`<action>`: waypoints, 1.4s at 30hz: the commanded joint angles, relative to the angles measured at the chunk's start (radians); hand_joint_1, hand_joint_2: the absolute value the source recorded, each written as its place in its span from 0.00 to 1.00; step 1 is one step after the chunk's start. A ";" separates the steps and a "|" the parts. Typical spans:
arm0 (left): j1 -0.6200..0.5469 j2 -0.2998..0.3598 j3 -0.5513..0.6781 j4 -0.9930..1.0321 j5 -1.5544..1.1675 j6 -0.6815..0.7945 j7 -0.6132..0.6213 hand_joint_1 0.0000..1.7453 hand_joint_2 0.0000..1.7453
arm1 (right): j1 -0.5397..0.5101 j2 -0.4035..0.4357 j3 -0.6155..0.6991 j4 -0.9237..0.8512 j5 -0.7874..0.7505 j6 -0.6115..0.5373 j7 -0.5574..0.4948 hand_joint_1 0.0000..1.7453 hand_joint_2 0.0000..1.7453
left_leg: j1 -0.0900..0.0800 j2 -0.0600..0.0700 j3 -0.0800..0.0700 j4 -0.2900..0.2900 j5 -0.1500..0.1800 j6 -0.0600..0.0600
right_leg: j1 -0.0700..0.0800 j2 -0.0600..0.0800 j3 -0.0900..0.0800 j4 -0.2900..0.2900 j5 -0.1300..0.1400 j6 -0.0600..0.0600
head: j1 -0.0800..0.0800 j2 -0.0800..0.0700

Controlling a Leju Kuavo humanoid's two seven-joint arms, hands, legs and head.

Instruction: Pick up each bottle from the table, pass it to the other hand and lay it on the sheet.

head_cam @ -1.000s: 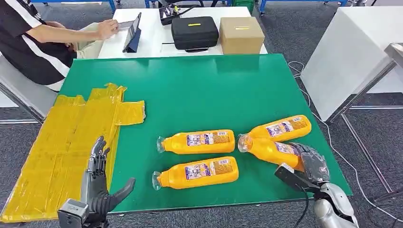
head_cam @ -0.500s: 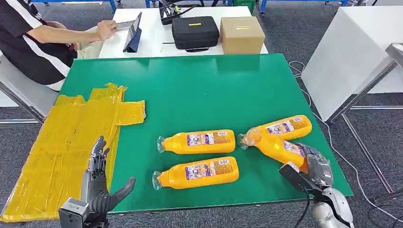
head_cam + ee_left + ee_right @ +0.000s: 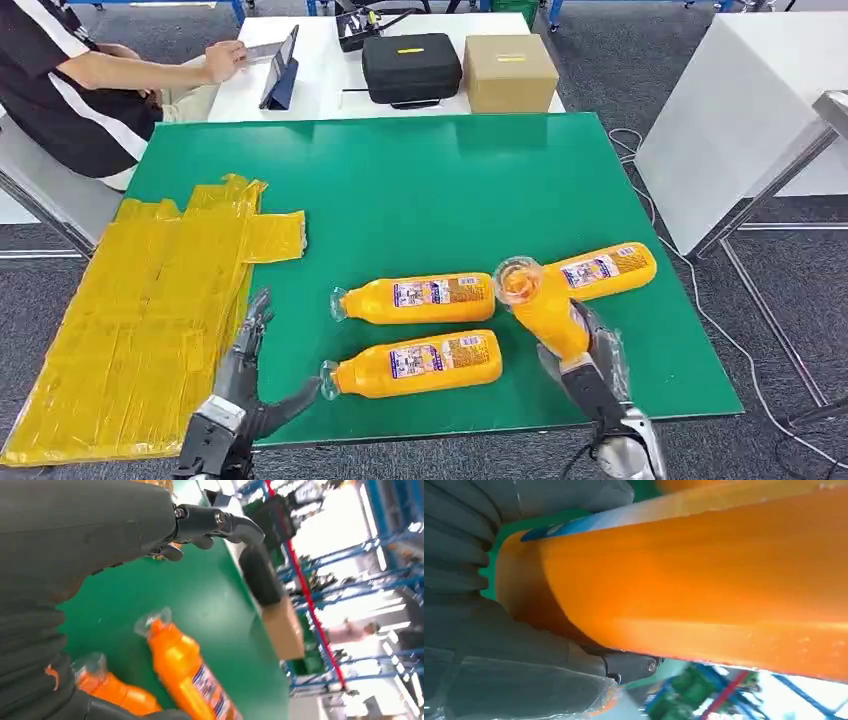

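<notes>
My right hand grips an orange bottle by its base and holds it lifted and tilted, cap end up, above the green table. That held bottle fills the right wrist view, with the hand wrapped around it. Three more orange bottles lie on the table: one in the middle, one nearer the front edge, one to the right. My left hand hovers open at the front edge, beside the yellow sheet. Two of the lying bottles appear beyond the left hand.
A person sits at the far left, a hand on a tablet on the white table. A black case and a cardboard box stand behind the green table. A white table stands at the right.
My right hand has raised the bottle off the table and swung it left and upright. My left hand has moved right, from over the sheet's right edge towards the lying bottles.
</notes>
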 commanded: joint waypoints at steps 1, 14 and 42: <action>-0.051 0.052 -0.070 0.088 -0.025 -0.016 0.029 0.00 1.00 | -0.007 0.017 0.162 -0.102 -0.029 -0.013 -0.035 1.00 1.00 | 0.000 0.002 0.001 -0.001 -0.001 -0.003 | 0.000 0.001 0.001 -0.001 0.000 0.000 | 0.000 0.000; -0.104 0.036 -0.155 0.001 -0.082 -0.086 0.072 0.00 1.00 | -0.116 0.090 0.317 -0.070 -0.077 0.026 -0.059 1.00 1.00 | 0.000 0.002 -0.003 0.000 0.000 -0.002 | 0.000 0.002 -0.002 0.000 0.001 -0.001 | 0.000 0.000; -0.256 -0.005 -0.262 -0.018 0.115 -0.200 0.216 0.00 1.00 | -0.257 0.185 0.516 0.188 -0.037 0.015 -0.048 1.00 1.00 | 0.000 0.000 -0.003 0.000 0.001 -0.002 | 0.000 0.000 -0.002 0.000 0.000 0.000 | 0.000 0.000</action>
